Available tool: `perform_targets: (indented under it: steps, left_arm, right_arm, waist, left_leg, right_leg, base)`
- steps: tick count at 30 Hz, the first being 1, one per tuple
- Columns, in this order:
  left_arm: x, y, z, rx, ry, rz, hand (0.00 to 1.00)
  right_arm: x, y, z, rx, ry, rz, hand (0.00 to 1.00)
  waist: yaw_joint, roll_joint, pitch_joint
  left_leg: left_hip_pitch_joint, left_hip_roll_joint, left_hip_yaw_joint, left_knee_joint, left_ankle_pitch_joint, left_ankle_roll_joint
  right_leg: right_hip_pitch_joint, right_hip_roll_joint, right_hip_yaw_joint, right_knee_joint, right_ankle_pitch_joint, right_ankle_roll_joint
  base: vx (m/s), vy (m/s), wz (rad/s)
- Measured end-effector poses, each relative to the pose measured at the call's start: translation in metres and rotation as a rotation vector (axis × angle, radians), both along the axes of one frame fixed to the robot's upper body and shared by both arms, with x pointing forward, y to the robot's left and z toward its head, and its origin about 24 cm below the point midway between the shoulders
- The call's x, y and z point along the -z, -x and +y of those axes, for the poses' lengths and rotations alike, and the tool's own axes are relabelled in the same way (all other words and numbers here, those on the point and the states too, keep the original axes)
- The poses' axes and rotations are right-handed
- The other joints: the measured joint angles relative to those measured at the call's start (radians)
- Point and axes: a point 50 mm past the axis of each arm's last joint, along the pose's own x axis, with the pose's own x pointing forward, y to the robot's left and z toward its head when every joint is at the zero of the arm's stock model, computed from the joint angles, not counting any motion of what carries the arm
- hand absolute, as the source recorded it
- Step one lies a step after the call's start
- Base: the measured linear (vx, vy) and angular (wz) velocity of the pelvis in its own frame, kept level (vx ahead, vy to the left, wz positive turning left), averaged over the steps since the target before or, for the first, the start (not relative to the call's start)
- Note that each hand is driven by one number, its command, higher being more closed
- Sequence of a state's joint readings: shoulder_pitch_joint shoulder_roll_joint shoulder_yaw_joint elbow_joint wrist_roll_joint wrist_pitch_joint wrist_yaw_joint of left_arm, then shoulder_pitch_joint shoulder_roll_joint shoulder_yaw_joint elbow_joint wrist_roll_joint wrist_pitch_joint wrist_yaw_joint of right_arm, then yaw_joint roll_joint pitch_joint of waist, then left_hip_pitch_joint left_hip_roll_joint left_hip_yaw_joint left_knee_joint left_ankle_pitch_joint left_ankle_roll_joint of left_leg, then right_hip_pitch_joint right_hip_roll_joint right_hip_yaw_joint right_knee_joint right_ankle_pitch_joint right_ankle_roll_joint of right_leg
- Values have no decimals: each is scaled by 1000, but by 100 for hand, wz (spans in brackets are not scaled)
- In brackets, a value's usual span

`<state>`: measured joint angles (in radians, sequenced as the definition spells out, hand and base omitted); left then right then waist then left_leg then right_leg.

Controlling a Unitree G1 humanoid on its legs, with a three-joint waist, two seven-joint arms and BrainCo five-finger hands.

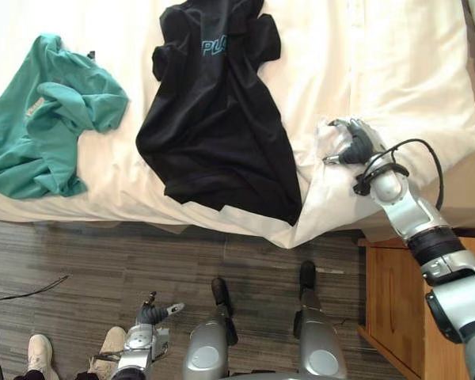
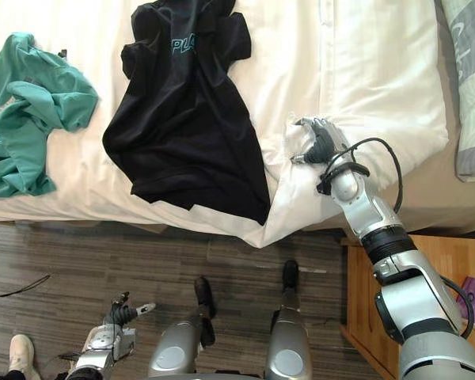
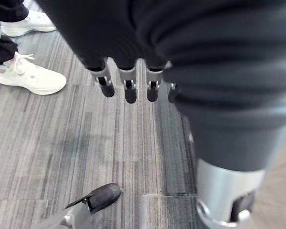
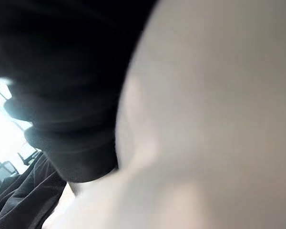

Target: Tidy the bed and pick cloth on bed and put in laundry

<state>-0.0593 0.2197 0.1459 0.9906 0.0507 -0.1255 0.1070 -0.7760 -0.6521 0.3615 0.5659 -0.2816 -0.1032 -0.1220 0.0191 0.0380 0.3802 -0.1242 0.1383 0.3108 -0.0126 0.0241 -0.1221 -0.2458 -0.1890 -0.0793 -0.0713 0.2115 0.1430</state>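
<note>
**While the sheet is being put right, 2 garments wait on the bed**

Since the right hand lies on a rumpled, turned-up corner of the white sheet at the bed's near edge, I judge the tidying step to be in hand, with no garment collected yet. The black shirt lies spread just left of that hand, its hem draped over the near edge. The teal garment is crumpled at the left end of the bed, well apart from both hands.

The right arm comes in from the right, above a wooden nightstand, with the wrist bent so the hand's dark back faces up. Whether it grips the cloth or merely presses on it, I cannot tell. The left hand hangs low over the floor on the near side, its fingers straight and relaxed, holding nothing. A person's white shoes stand close by.

Next, the corner probably needs pulling flat. Then the hand should shift left to the black shirt and bunch it firmly, since loose cloth may trail and drag the sheet.
</note>
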Motion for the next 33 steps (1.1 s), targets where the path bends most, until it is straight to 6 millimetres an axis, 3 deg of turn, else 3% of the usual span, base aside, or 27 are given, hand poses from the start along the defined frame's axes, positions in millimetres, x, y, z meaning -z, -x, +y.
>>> perform_targets:
  steps: [2,5,9,10,14,17,18,21,23,26,29,30,33]
  left_arm:
    - [0,-1,-3,23,-2,0,0]
    - [2,0,-7,39,16,10,0]
    - [4,4,-6,30,20,26,0]
    - [5,6,-4,25,19,33,0]
    - [15,31,3,-17,26,121,0]
    - [19,40,4,-33,36,155,0]
    - [19,45,8,-64,39,164,0]
    - [20,46,8,-95,53,167,0]
    - [23,44,-4,-93,84,165,0]
    - [28,45,-21,-92,129,171,0]
    - [29,49,-23,-96,136,184,0]
    - [30,51,-23,-98,137,190,0]
    - [33,61,-25,-106,142,216,0]
  right_arm:
    - [5,5,-3,6,-27,3,100]
    - [18,27,-6,-24,-98,-7,100]
    - [60,59,-10,-28,-175,90,100]
    - [70,67,-10,-25,-194,113,0]
    - [116,106,-22,71,-305,232,0]
    - [134,133,-36,169,-378,267,0]
    - [144,149,-44,245,-434,281,0]
    - [153,165,-55,353,-517,274,0]
    - [158,180,-73,497,-703,215,0]
    - [153,198,-101,661,-952,44,0]
    - [138,205,-116,707,-1066,-109,0]
    - [132,208,-119,707,-1126,-175,100]
    - [123,207,-125,714,-1259,-330,100]
  waist:
    - [0,0,0]
    - [-3,-3,-2]
    - [-8,-17,-11]
    - [-9,-27,-19]
    - [-59,-80,-112]
    - [-71,-98,-158]
    - [-91,-96,-182]
    - [-108,-90,-207]
    - [-118,-69,-238]
    - [-119,-47,-257]
    - [-117,-44,-262]
    - [-117,-44,-265]
    - [-116,-47,-274]
  left_leg:
    - [-1,1,-5,14,-1,0]
    - [1,3,-7,24,-6,5]
    - [55,2,15,26,-17,1]
    - [69,4,28,26,-20,-1]
    - [105,9,64,11,-29,-11]
    - [131,12,99,12,-39,-12]
    - [144,15,104,11,-43,-14]
    - [158,18,115,4,-45,-17]
    - [170,17,125,-11,-44,-17]
    - [195,17,127,-24,-45,-17]
    - [200,17,126,-28,-45,-17]
    - [203,16,124,-37,-44,-17]
    - [219,1,122,-86,-28,-25]
  right_leg:
    - [9,-2,-4,0,0,0]
    - [17,-1,-3,0,0,0]
    - [56,2,22,0,-16,-16]
    - [60,6,30,0,-18,-15]
    - [65,16,63,-3,-35,-11]
    - [70,23,90,-3,-35,-12]
    - [79,26,95,-4,-34,-14]
    - [86,31,104,-11,-33,-15]
    - [91,30,109,-21,-31,-18]
    - [112,32,107,-24,-33,-15]
    - [117,33,105,-25,-34,-14]
    - [117,33,103,-25,-35,-13]
    - [116,31,100,-25,-36,-12]
  base:
    - [-37,17,6]
    - [-40,13,2]
    - [-40,14,-20]
    - [-49,3,-37]
    - [-9,-11,-29]
    - [20,-12,-34]
    - [15,-20,-16]
    - [13,-26,-13]
    - [16,-30,-10]
    - [7,-7,-3]
    - [-2,-9,1]
    - [-8,-26,3]
    - [-2,-7,2]
